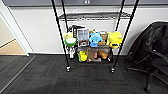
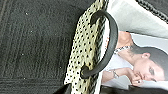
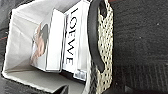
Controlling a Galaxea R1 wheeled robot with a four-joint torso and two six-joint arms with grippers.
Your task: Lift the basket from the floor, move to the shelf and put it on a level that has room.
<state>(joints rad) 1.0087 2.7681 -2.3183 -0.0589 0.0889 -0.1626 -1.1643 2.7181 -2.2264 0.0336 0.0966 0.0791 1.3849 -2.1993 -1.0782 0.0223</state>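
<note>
The basket [image 2: 82, 52] has cream woven-mesh sides and a dark loop handle [image 2: 110, 45], seen close in the left wrist view with a magazine cover [image 2: 140, 62] lying inside it. My left gripper [image 2: 75, 90] sits right at that wall. In the right wrist view the basket [image 3: 105, 50] holds magazines lettered LOEWE [image 3: 71, 37], and my right gripper [image 3: 97, 90] is at its other handle side. Dark grey floor [image 2: 32, 45] lies beneath. Ahead stands the black wire shelf [image 1: 65, 37]; its upper wire-grid level [image 1: 95, 16] looks bare.
The shelf's lower tiers are crowded: a green bowl [image 1: 70, 42], a magazine [image 1: 83, 37], a blue item [image 1: 95, 39], a yellow toy [image 1: 114, 39]. A black office chair [image 1: 155, 57] stands right. Tan wooden floor [image 1: 11, 48] shows through an opening left. Carpet [image 1: 75, 80] stretches before the shelf.
</note>
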